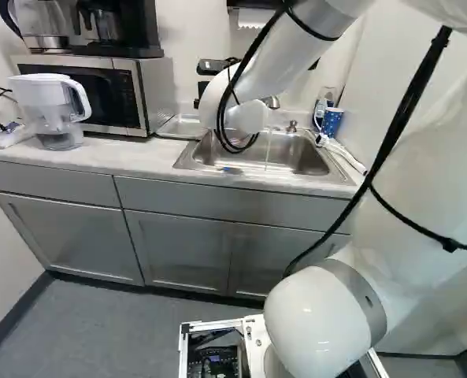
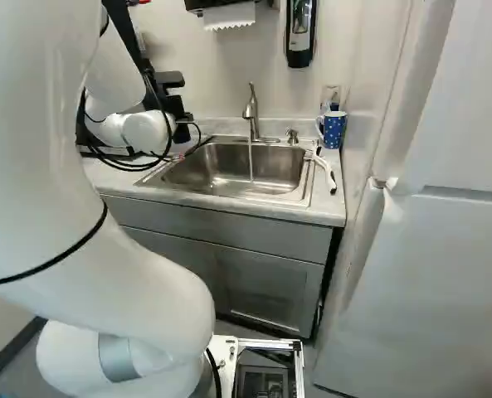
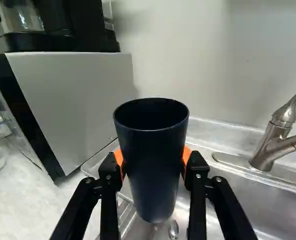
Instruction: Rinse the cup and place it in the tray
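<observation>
I have the dark blue cup (image 3: 155, 170) grasped upright in the gripper (image 2: 179, 128), an orange pad against either side. It's off the bench (image 1: 99, 157), in front of the tray (image 1: 179, 127), which lies towards the back edge between microwave (image 1: 131, 90) and sink (image 2: 229, 170). Water runs from the faucet (image 2: 251, 112); a spotted mug (image 2: 333, 130) stands near the bench's back right corner.

**Legible Markings: None Found**

No text, label, brand, number or sign can be read in the left base, right base or wrist view. Marks on the microwave's control panel (image 1: 126, 98), at about ten o'clock in the left base view, are too small to read.
</observation>
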`<state>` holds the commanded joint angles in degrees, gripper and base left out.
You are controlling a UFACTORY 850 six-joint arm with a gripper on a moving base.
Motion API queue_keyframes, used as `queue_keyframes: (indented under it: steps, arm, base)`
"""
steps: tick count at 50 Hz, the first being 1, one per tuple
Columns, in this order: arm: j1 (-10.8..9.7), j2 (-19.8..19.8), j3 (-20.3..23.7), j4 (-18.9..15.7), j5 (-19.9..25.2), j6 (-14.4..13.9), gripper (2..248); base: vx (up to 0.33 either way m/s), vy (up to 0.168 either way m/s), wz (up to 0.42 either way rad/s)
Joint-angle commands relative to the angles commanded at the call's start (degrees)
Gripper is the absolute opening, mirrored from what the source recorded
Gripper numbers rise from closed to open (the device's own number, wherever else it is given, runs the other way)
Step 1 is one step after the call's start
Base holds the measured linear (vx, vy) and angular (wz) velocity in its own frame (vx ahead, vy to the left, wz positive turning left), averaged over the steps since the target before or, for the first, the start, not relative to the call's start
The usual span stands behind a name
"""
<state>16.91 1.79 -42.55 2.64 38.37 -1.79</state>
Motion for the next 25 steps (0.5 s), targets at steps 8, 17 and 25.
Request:
queue_keyframes:
  steps: [8,17,25]
  arm:
    - [0.4,-2.6,-2.6,0.0,0.0,0.0,125]
    - [1.0,-5.5,-5.5,0.0,0.0,0.0,125]
    - [1.3,-8.5,-8.0,0.0,0.0,0.0,125]
  base:
    - [0.000,0.000,0.000]
    - [0.000,0.000,0.000]
    - [0.000,0.000,0.000]
